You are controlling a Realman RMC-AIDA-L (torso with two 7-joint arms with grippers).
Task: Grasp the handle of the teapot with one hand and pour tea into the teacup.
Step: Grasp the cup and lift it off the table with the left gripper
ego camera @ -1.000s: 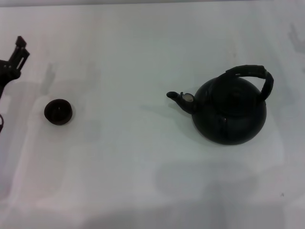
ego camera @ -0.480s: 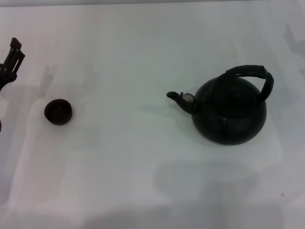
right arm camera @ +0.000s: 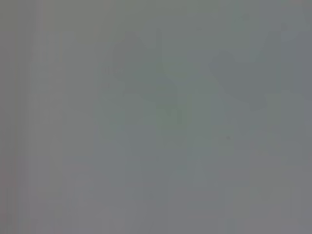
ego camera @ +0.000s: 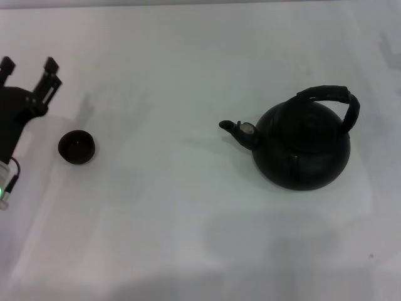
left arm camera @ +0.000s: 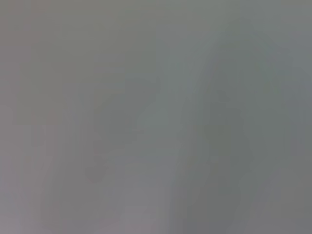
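Observation:
The black round teapot [ego camera: 304, 150] stands upright on the right of the white table, its short spout [ego camera: 235, 128] with a dark tip pointing left. Its thick black arched handle [ego camera: 335, 100] rises over its top right. The tiny dark teacup [ego camera: 76, 147] sits at the left. My left gripper [ego camera: 28, 68] is at the far left, behind and left of the teacup, open and empty, fingers apart. My right gripper is out of view. Both wrist views show only blank grey surface.
The white table [ego camera: 188, 207] spreads between the teacup and the teapot. A cable and a green light [ego camera: 5, 188] on my left arm show at the left edge.
My left gripper has moved into view from the left edge, toward the right, and now shows both fingers apart. The teapot and the teacup have not moved.

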